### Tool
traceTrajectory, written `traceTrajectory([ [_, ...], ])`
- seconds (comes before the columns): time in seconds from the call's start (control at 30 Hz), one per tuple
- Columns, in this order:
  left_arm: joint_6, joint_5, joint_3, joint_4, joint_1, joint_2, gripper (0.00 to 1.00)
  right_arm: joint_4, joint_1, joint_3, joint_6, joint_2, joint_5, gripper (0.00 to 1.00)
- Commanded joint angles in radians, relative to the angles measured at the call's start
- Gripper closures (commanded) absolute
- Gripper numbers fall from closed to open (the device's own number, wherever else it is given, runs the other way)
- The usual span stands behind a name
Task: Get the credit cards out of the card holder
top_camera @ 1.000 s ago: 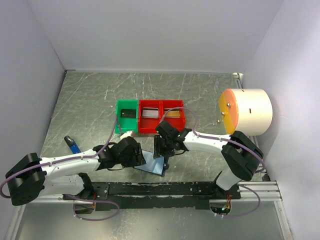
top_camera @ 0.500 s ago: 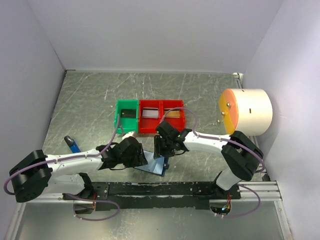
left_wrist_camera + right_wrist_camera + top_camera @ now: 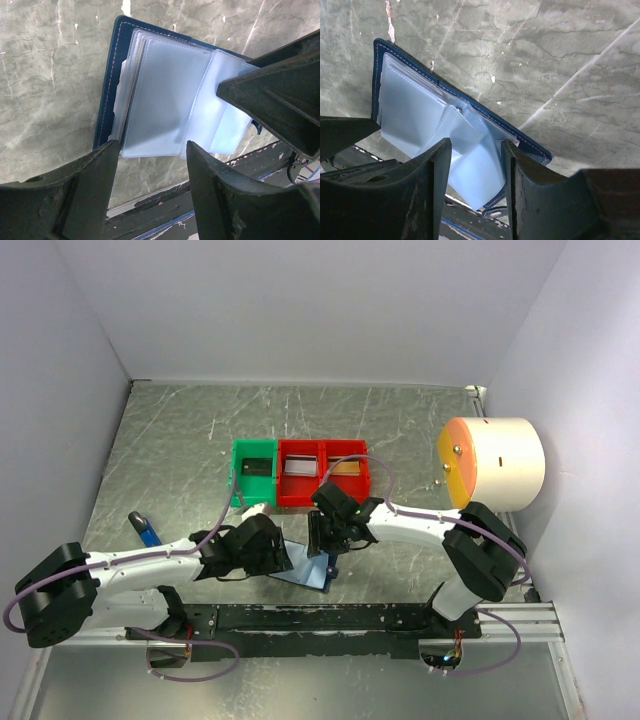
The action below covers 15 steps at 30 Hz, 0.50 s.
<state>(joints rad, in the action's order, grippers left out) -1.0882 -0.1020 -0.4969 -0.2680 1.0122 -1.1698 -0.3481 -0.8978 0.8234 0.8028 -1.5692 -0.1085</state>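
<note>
The navy card holder (image 3: 305, 573) lies open on the table near the front rail, its pale blue pockets (image 3: 165, 95) fanned upward (image 3: 420, 105). My left gripper (image 3: 283, 558) hovers open over its left half, nothing between the fingers (image 3: 152, 145). My right gripper (image 3: 325, 540) stands partly closed over the right half, with a loose pocket leaf showing between its fingertips (image 3: 476, 145). I see no card in the pockets. A dark credit card (image 3: 257, 467) lies in the green bin, a silvery one (image 3: 299, 467) and a tan one (image 3: 346, 468) in the red bins.
The green bin (image 3: 238, 485) and red bins (image 3: 300, 502) stand just behind the grippers. A small blue tag (image 3: 148, 530) lies at the left. A white cylinder with an orange face (image 3: 495, 462) sits at the right wall. A black rail (image 3: 330, 618) runs along the front.
The left arm's rear links have shifted slightly; both grippers and the card holder stay where they were.
</note>
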Motion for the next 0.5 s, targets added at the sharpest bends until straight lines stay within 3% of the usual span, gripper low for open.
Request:
traceTrajectory([
  [0.0, 0.020, -0.014, -0.028, -0.019, -0.001, 0.002, 0.32, -0.006, -0.003, -0.016, -0.011, 0.001, 0.005, 0.55],
  [0.47, 0.032, 0.034, -0.036, 0.037, 0.001, -0.021, 0.39, -0.002, -0.004, -0.020, -0.008, 0.000, 0.004, 0.55],
])
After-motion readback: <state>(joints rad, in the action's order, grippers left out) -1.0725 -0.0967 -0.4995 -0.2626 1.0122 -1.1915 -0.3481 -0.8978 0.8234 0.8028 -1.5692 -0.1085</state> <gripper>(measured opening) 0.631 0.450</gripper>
